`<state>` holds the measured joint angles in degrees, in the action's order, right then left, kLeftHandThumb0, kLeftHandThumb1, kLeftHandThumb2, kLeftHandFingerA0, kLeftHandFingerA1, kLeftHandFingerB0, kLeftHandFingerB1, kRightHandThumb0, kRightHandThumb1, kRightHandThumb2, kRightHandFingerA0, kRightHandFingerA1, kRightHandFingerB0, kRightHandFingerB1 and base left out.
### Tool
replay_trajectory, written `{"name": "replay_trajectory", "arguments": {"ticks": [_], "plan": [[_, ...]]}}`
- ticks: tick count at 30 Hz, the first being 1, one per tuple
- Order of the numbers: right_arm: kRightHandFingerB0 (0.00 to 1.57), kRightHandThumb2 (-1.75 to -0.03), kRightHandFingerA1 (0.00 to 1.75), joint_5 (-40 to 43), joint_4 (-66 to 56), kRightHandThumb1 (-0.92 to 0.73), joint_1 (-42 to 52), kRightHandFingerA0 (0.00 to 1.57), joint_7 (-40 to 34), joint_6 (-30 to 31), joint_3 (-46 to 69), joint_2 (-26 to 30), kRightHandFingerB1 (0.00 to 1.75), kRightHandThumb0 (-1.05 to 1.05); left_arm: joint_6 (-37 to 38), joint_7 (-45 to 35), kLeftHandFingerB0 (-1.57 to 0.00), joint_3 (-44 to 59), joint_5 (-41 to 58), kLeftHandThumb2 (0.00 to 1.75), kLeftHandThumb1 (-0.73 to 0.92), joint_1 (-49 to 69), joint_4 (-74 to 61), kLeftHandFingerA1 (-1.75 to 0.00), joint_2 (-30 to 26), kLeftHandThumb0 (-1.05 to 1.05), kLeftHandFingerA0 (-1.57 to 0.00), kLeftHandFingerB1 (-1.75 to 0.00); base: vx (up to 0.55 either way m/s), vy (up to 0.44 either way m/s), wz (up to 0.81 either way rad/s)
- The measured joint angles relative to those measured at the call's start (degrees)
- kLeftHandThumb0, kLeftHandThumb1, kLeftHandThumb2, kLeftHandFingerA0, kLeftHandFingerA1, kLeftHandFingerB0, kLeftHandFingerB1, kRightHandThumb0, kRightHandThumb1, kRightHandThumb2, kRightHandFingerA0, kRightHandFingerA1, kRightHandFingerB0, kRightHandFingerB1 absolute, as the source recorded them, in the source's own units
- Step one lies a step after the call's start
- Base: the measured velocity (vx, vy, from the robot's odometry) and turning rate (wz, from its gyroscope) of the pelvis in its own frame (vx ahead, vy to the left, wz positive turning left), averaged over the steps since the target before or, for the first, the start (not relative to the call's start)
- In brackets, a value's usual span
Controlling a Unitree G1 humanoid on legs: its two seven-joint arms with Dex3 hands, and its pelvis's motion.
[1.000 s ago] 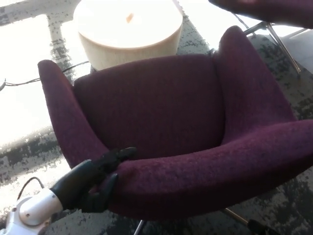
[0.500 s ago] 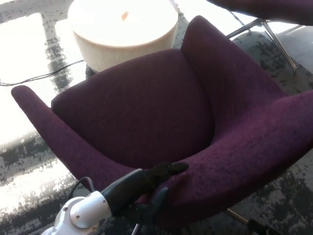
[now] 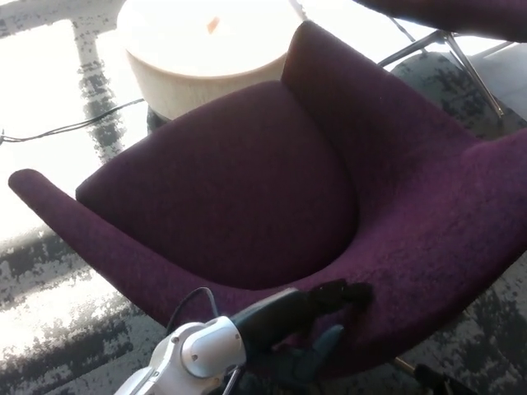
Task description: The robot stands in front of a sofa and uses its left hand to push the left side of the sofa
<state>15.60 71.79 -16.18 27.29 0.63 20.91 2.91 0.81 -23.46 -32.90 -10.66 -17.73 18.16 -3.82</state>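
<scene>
Sofa (image 3: 272,181): a deep purple one-seat tub in nubbly woven cloth, filling most of the head view. It has a rounded seat pad and a curved rim running from a low arm at picture left to a tall back at the right. It stands turned at an angle to me, which I judge to be the way a swivel seat answers a push on one side.

Floor (image 3: 49,346): grey mottled carpet all round the sofa, washed out white by strong light beyond its far side.

Table (image 3: 206,58): a round cream drum just behind the sofa, smooth-sided, its top glaring.

Second seat (image 3: 461,15): well behind the sofa at its right, a strip of the same purple cloth on thin metal legs.

Cable (image 3: 74,127): a thin dark line on the floor behind the sofa's low arm.

My left hand (image 3: 317,317): black, on a white wrist, pressed against the near rim of the sofa. One finger lies stretched along the cloth and another hangs below the edge. It holds nothing; the digits are spread so the push goes in flat rather than by grasping.

My right hand: not in view.
</scene>
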Motion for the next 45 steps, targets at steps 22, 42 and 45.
{"name": "replay_trajectory", "arguments": {"ticks": [22,42,45], "plan": [[0.5,-1.56,1.43,-1.03,0.01,-0.26,0.01,0.75,0.09,-0.37,-2.16,0.67,1.23,-0.55,-5.61,2.11,0.0,-5.15,-5.05,1.28,0.92,-4.41,2.18,-0.14,6.76,-0.87,0.0,-0.14,0.0,0.0,0.0],[0.37,-1.58,1.36,-1.73,0.23,-0.32,0.0,0.52,0.54,-1.36,-1.68,0.88,1.17,-0.54,-5.66,2.63,-0.01,-5.12,-5.54,1.28,0.91,-4.33,2.48,-0.14,7.36,-0.85,0.0,-0.15,0.0,0.0,0.0],[0.33,-1.55,1.37,-1.69,0.26,-0.35,0.0,0.52,0.71,-1.26,-1.48,0.88,1.14,-0.56,-5.61,2.6,0.0,-4.77,-5.54,1.29,0.92,-3.85,1.79,-0.12,6.6,-0.87,0.0,-0.14,0.0,0.0,0.0]]}}
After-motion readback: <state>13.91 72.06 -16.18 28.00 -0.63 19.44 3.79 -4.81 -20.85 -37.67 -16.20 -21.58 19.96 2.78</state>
